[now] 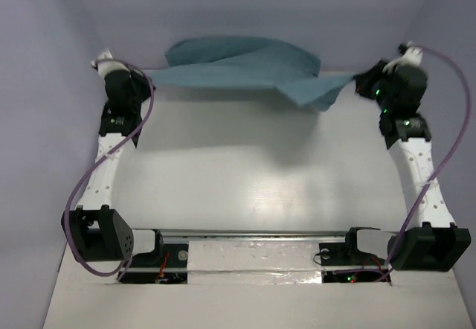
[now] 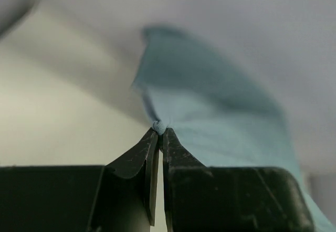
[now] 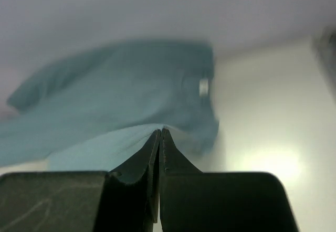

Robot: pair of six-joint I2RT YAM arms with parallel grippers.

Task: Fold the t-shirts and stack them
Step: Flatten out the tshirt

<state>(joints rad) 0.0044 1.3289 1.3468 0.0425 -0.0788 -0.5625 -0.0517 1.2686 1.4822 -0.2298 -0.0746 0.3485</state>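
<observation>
A teal-blue t-shirt (image 1: 238, 72) hangs stretched between both arms at the far edge of the white table (image 1: 245, 173), lifted off the surface with its shadow beneath. My left gripper (image 1: 146, 76) is shut on one end of it; in the left wrist view a small bunch of the t-shirt (image 2: 210, 116) sits pinched at my left gripper (image 2: 159, 129) tips. My right gripper (image 1: 360, 80) is shut on the other end. In the right wrist view the t-shirt (image 3: 115, 101) spreads from my right gripper (image 3: 160, 131), its white neck label (image 3: 203, 87) showing.
Grey-violet walls (image 1: 44, 120) close in the table on the left, right and back. Purple cables (image 1: 141, 113) loop beside each arm. The arm bases and a metal rail (image 1: 253, 234) run along the near edge.
</observation>
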